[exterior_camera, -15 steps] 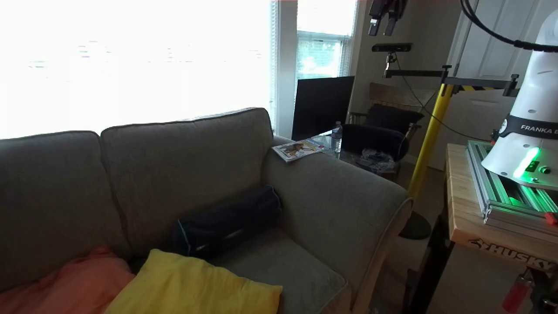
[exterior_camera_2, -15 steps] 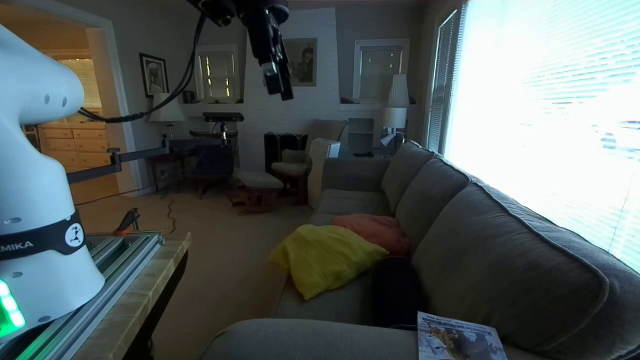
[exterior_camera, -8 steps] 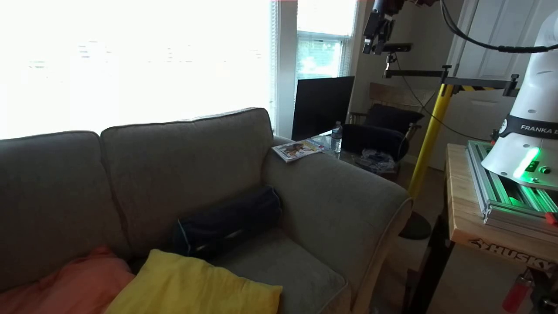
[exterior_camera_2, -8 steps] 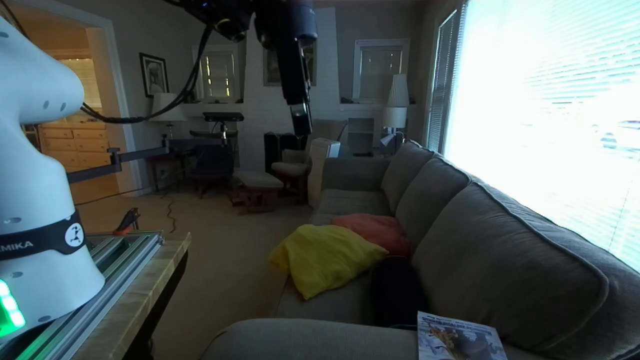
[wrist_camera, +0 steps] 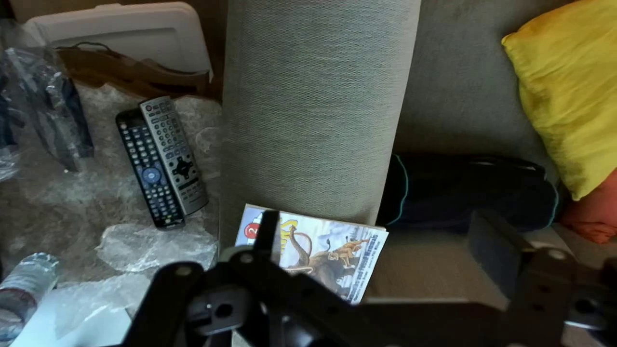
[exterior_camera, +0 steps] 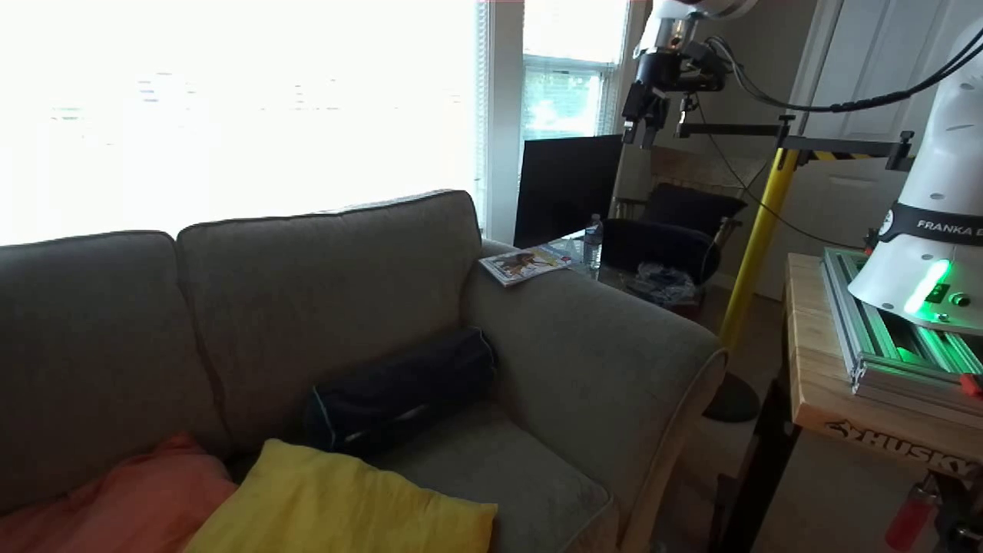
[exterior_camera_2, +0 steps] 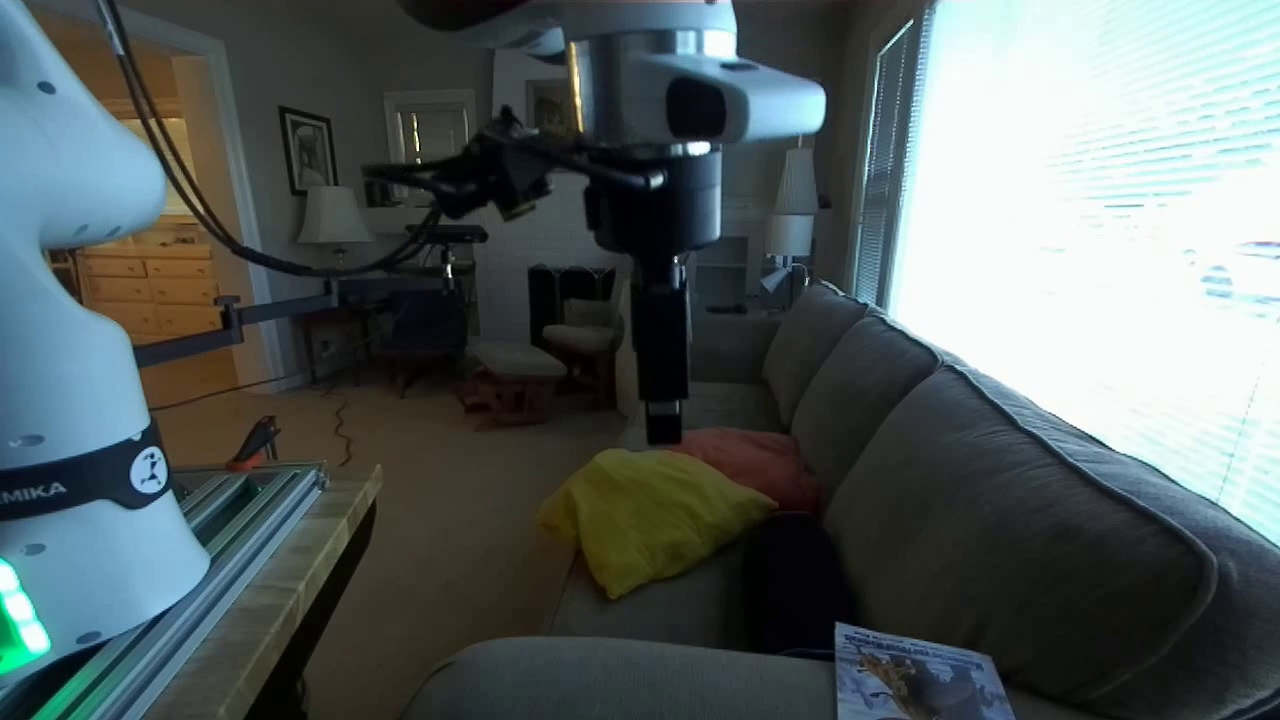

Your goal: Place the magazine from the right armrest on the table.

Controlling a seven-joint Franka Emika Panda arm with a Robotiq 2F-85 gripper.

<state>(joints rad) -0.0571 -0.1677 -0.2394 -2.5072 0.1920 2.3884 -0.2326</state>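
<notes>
Presumed pre-grasp step | end effector (exterior_camera: 638,137) is gaping wide, empty | magazine (wrist_camera: 335,253) is lying below | next likely requiring centring

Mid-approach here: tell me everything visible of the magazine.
The magazine is a thin, closed, paper-looking booklet; its pale cover shows brown animals, a red disc and lettering along one edge. It lies flat on the right armrest, near the back cushion, contact there unclear. The fingers are above, not touching it; one hides part of it in the wrist view.
</notes>
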